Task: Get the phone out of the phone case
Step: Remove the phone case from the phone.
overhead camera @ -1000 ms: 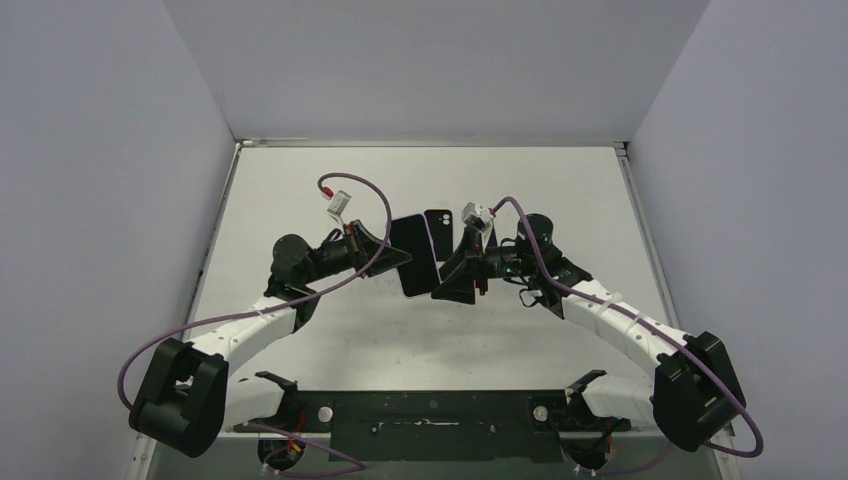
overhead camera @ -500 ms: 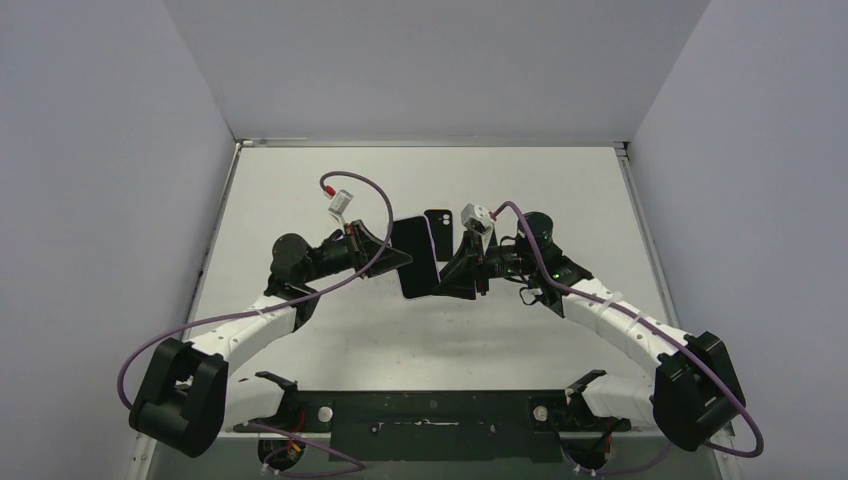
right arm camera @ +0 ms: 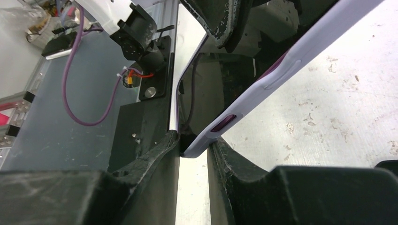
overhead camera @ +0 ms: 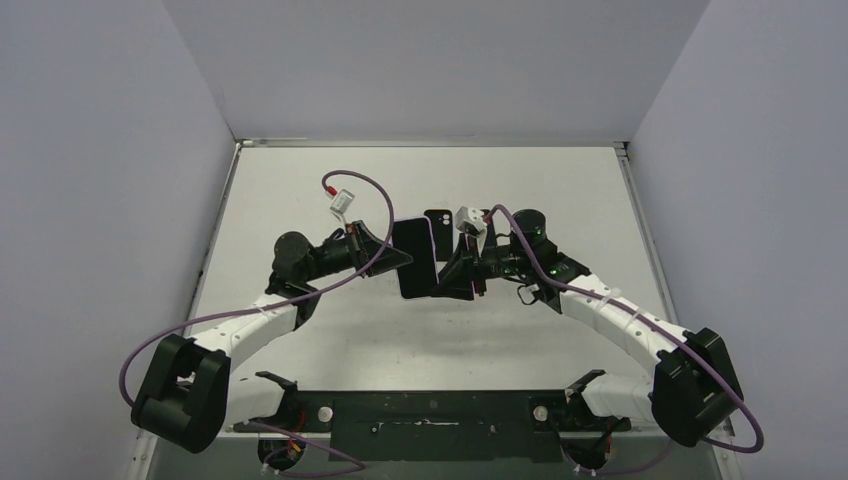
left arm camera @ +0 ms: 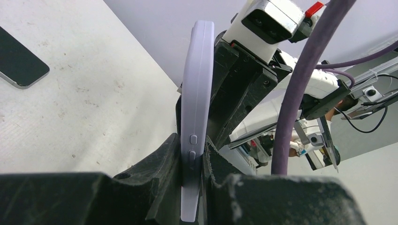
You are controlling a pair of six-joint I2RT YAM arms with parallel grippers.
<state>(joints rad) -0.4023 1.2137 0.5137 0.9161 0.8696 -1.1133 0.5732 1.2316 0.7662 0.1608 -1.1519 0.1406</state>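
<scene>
Left gripper (left arm camera: 191, 152) pinching smooth lilac phone case (left arm camera: 197, 70), right gripper (right arm camera: 193, 146) gripping rounded corner

A robotics lab test cell: plain pale-lilac panel walls (overhead camera: 100, 150) box in a scuffed white table (overhead camera: 300, 180), with purple cables (left arm camera: 292, 93) and a black metal mounting rail (overhead camera: 430, 425) along its near edge.

A white table (overhead camera: 560, 190), its top scuffed and speckled, sits boxed in by plain, pale lilac-grey walls (overhead camera: 430, 70) on three sides. A thin metal rail (overhead camera: 430, 142) edges its far side. The light is soft and even.
</scene>
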